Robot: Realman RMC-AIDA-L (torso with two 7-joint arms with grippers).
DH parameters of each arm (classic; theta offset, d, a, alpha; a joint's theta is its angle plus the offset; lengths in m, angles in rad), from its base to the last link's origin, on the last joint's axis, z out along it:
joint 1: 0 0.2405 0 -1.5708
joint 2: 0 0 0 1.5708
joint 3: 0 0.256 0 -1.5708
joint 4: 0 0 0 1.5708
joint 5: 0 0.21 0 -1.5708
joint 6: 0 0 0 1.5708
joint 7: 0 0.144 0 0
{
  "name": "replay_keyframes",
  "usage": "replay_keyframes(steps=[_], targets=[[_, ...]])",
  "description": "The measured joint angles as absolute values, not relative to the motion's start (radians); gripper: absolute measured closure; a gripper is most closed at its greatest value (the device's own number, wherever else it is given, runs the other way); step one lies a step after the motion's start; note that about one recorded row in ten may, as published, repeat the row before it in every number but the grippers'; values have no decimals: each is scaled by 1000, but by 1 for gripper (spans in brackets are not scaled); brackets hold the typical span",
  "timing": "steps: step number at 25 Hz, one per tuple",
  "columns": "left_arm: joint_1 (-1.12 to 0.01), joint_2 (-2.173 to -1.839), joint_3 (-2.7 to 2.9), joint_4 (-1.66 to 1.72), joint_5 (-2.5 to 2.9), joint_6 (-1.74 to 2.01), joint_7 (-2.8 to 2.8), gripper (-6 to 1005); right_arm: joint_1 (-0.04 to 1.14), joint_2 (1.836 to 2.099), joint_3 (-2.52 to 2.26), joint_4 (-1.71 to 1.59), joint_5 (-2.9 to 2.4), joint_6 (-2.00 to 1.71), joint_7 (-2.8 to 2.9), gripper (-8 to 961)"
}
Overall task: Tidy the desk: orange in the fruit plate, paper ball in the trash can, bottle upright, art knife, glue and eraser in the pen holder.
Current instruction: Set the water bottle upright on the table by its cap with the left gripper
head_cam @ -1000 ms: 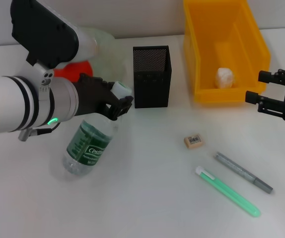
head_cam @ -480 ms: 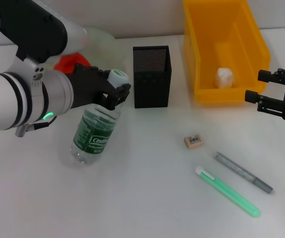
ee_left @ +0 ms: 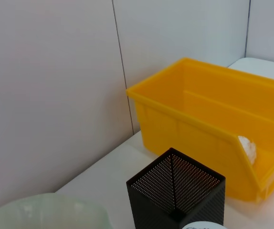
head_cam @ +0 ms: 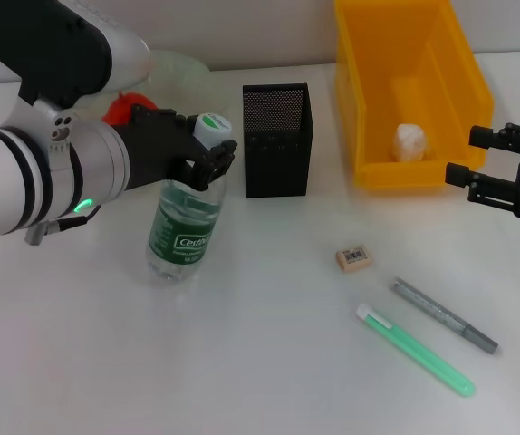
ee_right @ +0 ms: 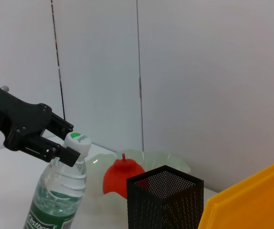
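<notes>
Clear plastic bottle with dark green label and white cap (head_cam: pixel 186 231), nearly upright at nine o'clock of the square black mesh pen holder (head_cam: pixel 277 140), neck clamped by left gripper (head_cam: pixel 207 156). Done: red-orange orange (ee_right: pixel 123 176) in pale-green fruit plate (ee_right: pixel 170 161); white paper ball (head_cam: pixel 410 140) in yellow bin (head_cam: pixel 369 100). Left: beige eraser (head_cam: pixel 352 258). Right gripper (head_cam: pixel 477 159), three o'clock, jaws apart, idle.

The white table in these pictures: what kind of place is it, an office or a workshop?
Probably a staged desk in a test room, with plain panelled walls behind. A black mesh pen holder, an eraser and a yellow trash can suggest an office; the left gripper grips a bottle.
</notes>
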State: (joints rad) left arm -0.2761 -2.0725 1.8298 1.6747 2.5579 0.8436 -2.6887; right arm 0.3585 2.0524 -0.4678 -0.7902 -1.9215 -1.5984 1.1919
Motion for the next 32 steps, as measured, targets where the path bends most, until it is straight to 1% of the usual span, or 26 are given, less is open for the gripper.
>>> replay_keyframes(steps=[23, 32], targets=[[-250, -2071, 1831, 1698, 2557, 802, -2687, 558, 354, 2059, -447, -790, -1922, -1599, 1190, 285], [-215, -2071, 1830, 1723, 2559, 796, -2687, 558, 351, 2060, -445, -791, -1922, -1599, 1190, 285]])
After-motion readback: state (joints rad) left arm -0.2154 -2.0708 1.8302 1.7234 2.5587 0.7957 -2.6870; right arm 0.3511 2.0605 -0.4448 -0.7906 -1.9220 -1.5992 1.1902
